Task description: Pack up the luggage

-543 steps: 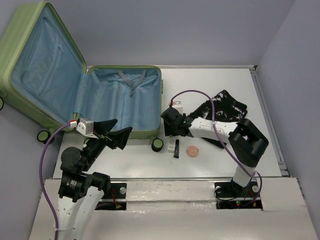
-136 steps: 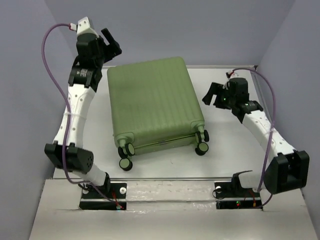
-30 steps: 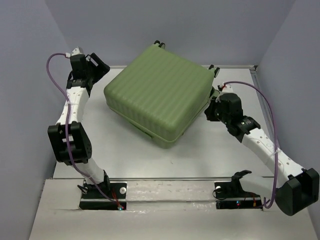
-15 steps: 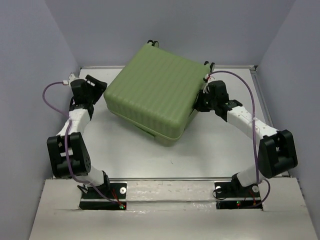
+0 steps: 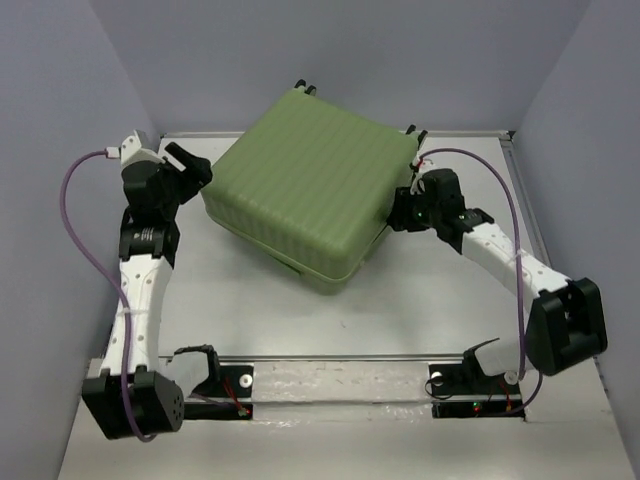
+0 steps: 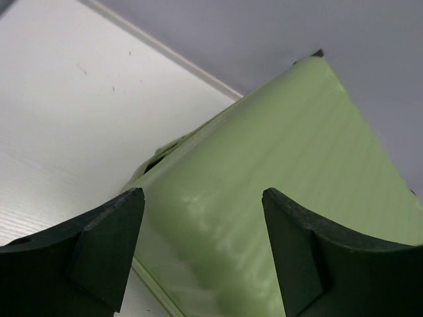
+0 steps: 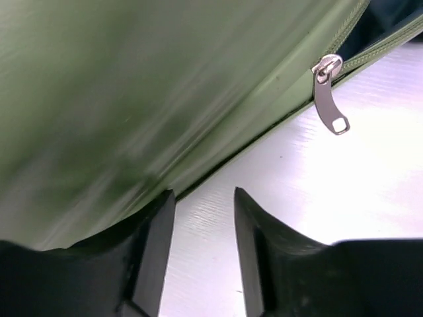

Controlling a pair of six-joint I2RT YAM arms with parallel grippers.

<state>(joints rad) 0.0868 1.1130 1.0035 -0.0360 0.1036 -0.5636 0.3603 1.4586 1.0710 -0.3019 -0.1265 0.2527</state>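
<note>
White desk [image 5: 260, 310], lavender walls [image 5: 400, 60]; the closed luggage [image 5: 310, 190] hides most of its wheels [image 5: 305, 87]. Beside the luggage, left pincer [image 5: 190, 163] gapes wide — right pincer [image 7: 203, 196] slightly parted, empty.

Ribbed plastic luggage [image 5: 310, 190], shiny metal zipper pull [image 7: 328, 99], matt white table [image 5: 420, 300]

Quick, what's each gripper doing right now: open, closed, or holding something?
Left gripper: open wide, empty, facing the suitcase.
Right gripper: slightly open, empty, near the zipper pull.
</note>
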